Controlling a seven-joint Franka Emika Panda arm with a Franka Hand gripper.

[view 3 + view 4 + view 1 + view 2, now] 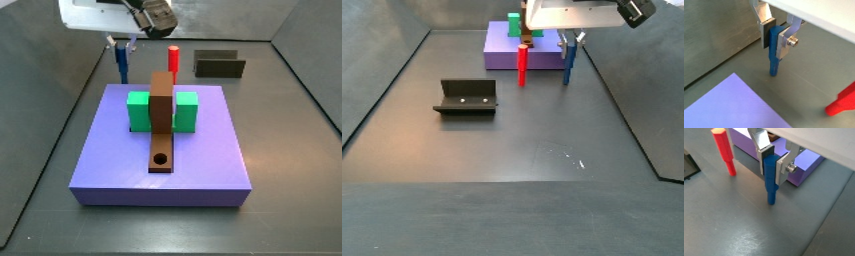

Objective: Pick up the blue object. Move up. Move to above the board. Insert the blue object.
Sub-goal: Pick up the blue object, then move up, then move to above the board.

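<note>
Dark blue plastic is noted between the silver finger plates: the blue object (770, 178), a thin upright peg, is clamped at its upper part by the pincer (773, 164), the plates being pressed against it on two sides in both wrist views (773, 55). The lower end of the peg is seen at or just above the grey tabletop (744, 228); contact cannot be confirmed. In a side view the pincer (123, 45) is located beyond the far edge of the lavender slab (160, 165), with the blue object (122, 63) hanging below it. The red peg (173, 59) is recorded upright near the blue one, apart from it, and is also seen in a wrist view (725, 153). The board (162, 125), a narrow brown plank, is found lying along the slab and passing through the green block (138, 110); its round hole (160, 159) lies near the end away from the pincer. A dark grey bracket (219, 66) is observed behind the slab. The fixture (465, 96) is noted on the tabletop, well apart from the pegs.
</note>
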